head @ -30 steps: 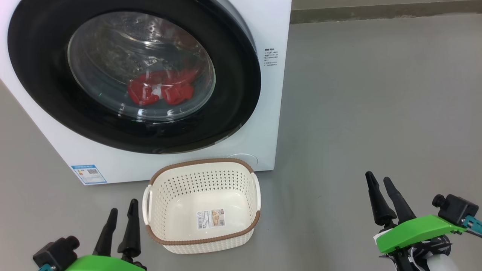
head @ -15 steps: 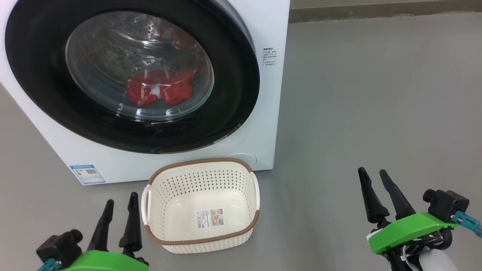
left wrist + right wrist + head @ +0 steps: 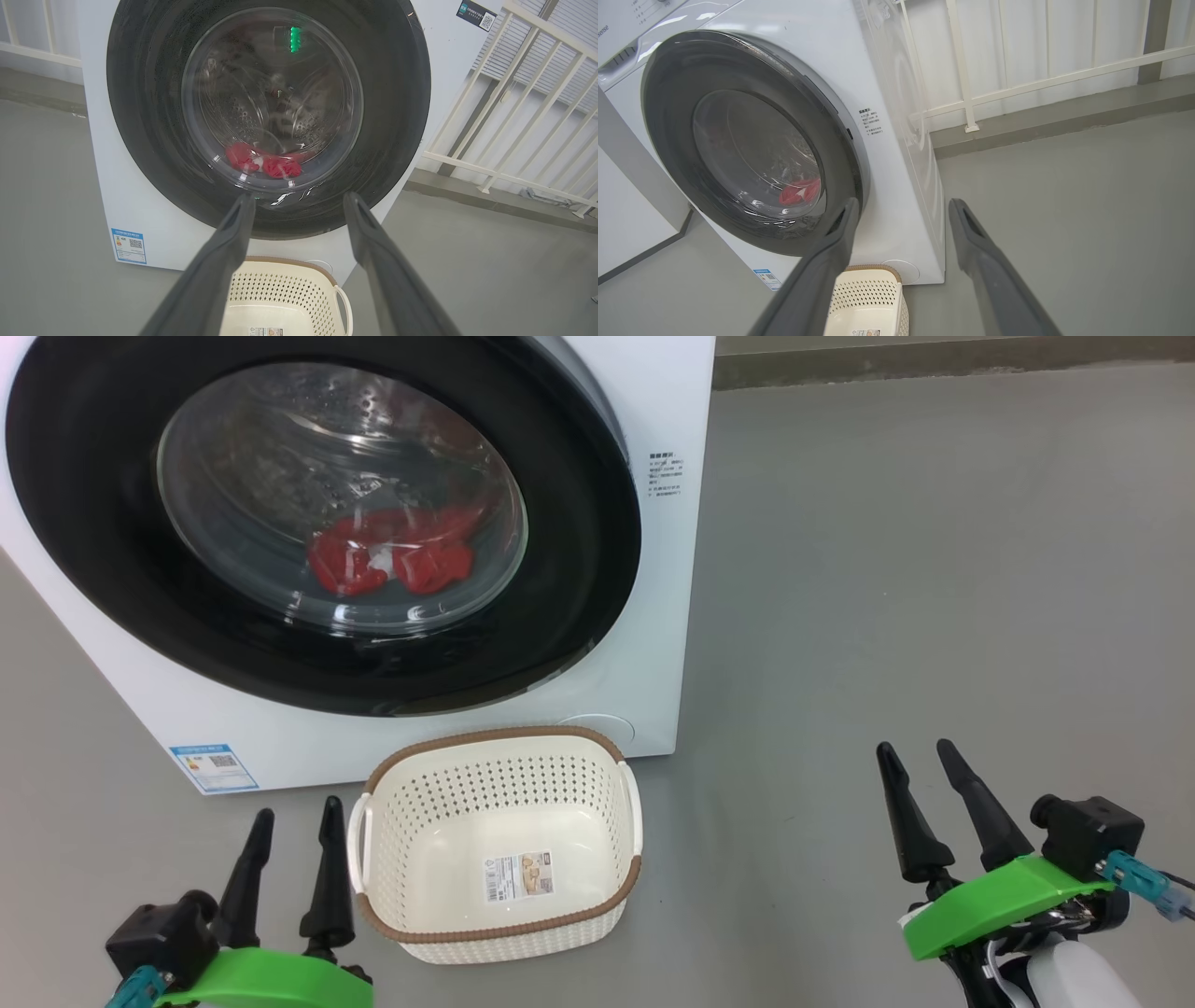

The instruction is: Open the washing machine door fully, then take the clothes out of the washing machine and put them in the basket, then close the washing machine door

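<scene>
The white washing machine (image 3: pixel 672 392) stands at the upper left, and its round black-rimmed door (image 3: pixel 579 569) looks pushed to, with its right edge standing slightly proud. Behind the glass lie the red clothes (image 3: pixel 392 555), also visible as clothes (image 3: pixel 264 163) and clothes (image 3: pixel 799 190). On the floor in front sits the cream basket (image 3: pixel 495 919) with nothing but a sticker inside. My left gripper (image 3: pixel 291 810) hangs open just left of the basket. My right gripper (image 3: pixel 913 749) is open over bare floor to the right, well away from the door.
Grey floor (image 3: pixel 934 569) stretches to the right of the machine. A white railing (image 3: pixel 1017 84) runs along the wall behind and to the machine's right. A blue label (image 3: pixel 213 766) marks the machine's lower front.
The right gripper has risen and drifted left in the head view. The left gripper has edged forward beside the basket. Door, clothes and basket have only shifted slightly with the camera.
</scene>
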Robot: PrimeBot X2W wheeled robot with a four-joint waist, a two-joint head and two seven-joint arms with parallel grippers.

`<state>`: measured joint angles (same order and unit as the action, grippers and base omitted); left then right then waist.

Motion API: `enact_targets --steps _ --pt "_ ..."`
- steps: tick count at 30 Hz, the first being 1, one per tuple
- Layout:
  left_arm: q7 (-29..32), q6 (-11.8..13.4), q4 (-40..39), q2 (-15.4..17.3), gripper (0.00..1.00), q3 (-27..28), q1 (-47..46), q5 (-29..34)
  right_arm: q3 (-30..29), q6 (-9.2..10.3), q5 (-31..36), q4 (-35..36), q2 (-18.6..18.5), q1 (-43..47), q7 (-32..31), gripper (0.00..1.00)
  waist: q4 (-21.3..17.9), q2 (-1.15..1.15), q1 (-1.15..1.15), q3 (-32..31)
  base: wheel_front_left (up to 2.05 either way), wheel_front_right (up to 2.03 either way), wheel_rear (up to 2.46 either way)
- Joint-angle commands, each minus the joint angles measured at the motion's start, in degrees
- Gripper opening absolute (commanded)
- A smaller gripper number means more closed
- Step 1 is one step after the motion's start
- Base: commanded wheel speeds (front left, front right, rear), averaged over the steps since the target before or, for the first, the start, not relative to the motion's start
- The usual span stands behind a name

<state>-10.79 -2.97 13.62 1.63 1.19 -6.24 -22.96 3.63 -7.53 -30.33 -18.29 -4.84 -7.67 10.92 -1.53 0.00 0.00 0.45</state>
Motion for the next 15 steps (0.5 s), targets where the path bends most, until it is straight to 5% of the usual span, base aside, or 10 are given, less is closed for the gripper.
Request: enact_targets --steps 1,15 --pt "-0.9 0.3 -1.7 1.1 1.0 1.2 -2.9 1.8 1.4 0.04 1.9 1.4 -0.6 -3.2 0.8 1.0 0.0 0.0 0.0 0.0 0.0 0.0 0.0" --pt "-3.3 0.8 -2.7 1.2 1.0 1.2 -3.7 10.7 2.7 0.04 10.3 1.2 -0.8 -4.5 3.2 1.0 -0.3 0.0 0.0 0.2 0.0 0.0 0.0"
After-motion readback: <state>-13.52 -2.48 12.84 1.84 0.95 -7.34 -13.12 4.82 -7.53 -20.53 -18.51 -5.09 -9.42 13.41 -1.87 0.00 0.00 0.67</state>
